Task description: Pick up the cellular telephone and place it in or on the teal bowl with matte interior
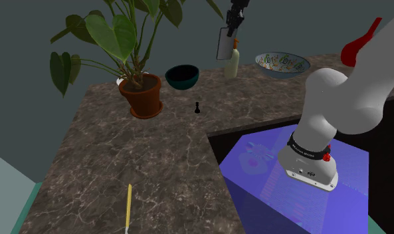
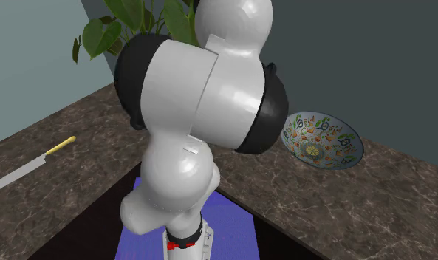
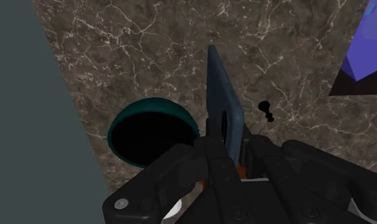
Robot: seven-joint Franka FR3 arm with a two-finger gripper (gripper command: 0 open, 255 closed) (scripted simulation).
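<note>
Cellular telephone [image 1: 224,45]: flat grey slab, gripped at one end and hanging upright in the air, higher than the teal bowl and to the shoulder view's right of it. In the wrist view it runs alongside the bowl's rim, not over the opening.
Bench [image 1: 142,166]: brown veined stone; it carries the teal bowl near its far edge, by the grey wall.
Arm [image 2: 202,89]: white with dark joints, rising from the stand and reaching toward the teal bowl's end of the bench.
Stand [image 1: 255,193]: blue-violet box, well apart from the teal bowl, at the shoulder view's lower right.
Plant [image 1: 122,33]: broad green leaves in a red-brown pot, just beside the teal bowl on the shoulder view's left.
Patterned bowl [image 1: 282,64]: many-coloured inside, well apart from the teal bowl on the shoulder view's right.
Teal bowl [image 3: 152,130]: upright on the bench, dark inside.
Knife [image 2: 32,166]: yellow handle, lying flat, far from the teal bowl.
Bottle [image 1: 232,63]: pale cream, upright between the teal bowl and the patterned bowl.
Hand [image 3: 226,137]: black, its fingers closed on the telephone's end, clasping both flat faces.
Small black piece [image 1: 197,108]: pawn-like, upright on the bench near the teal bowl, on the stand's side.
</note>
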